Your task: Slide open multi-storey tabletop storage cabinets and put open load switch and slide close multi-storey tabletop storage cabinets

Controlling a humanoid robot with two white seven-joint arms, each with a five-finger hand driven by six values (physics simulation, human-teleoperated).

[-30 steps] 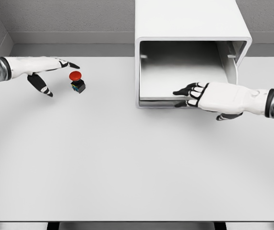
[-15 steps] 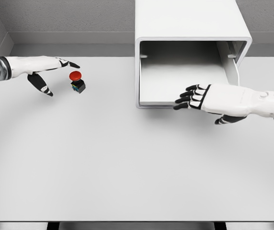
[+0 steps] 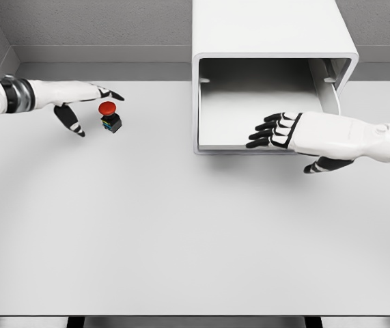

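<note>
The load switch (image 3: 108,116), a red mushroom button on a small black and blue body, stands upright on the white table (image 3: 181,225) at the far left. My left hand (image 3: 93,109) is open just left of it, index finger stretched past the button's far side and thumb pointing down on its left, not touching it. The white storage cabinet (image 3: 273,34) stands at the back right with its front open, showing a pale drawer floor (image 3: 249,109) inside. My right hand (image 3: 283,147) is open, its dark fingertips (image 3: 263,134) hovering at the drawer's front middle and holding nothing.
A grey wall runs behind the table and cabinet. A slide rail (image 3: 330,78) shows on the cabinet's inner right wall. The table's front edge lies along the bottom of the picture.
My left hand has shifted right, closer to the switch. My right hand has lifted from the drawer's front lip. The switch has not moved.
</note>
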